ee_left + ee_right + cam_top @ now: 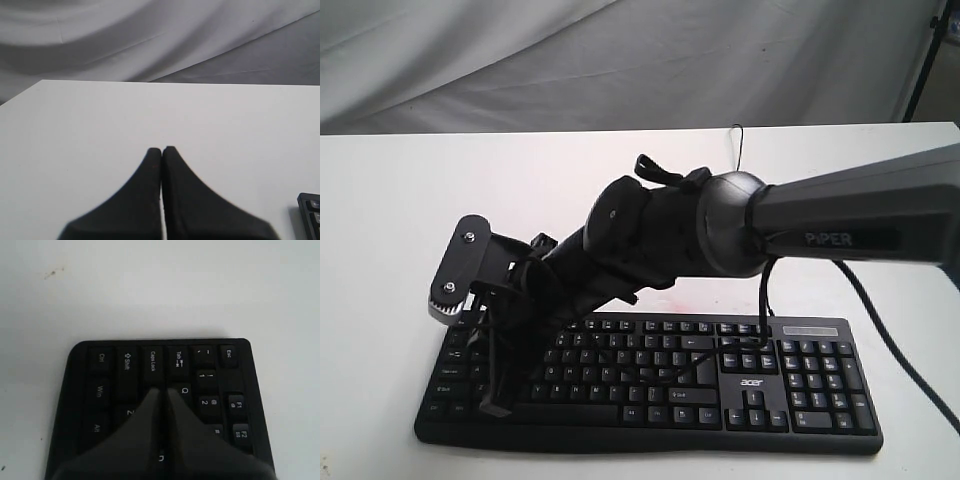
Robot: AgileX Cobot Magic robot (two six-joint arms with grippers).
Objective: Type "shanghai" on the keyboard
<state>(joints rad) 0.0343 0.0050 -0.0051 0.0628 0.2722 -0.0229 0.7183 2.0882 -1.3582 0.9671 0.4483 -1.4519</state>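
Keyboard (pixel 650 385) sits at 6 o'clock on the white tabletop (pixel 420 200), the right pincer (pixel 162 389) closed and empty at its left-end keys near Caps Lock (pixel 153 361), the left pincer (pixel 161 148) closed and idle; a blunt tip could likely straddle two keys and mistype.

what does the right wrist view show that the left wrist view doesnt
Only the right wrist view: the right hand, shut, over one end of the keyboard, with Ctrl, Shift, Caps Lock, Tab, Esc and Q readable. Only the left wrist view: the left hand, shut, with bare table ahead of it, and the grey backdrop cloth. Both: a shut black hand, the white table, and some of the keyboard, though the left wrist view catches only a corner of it at the picture's edge.
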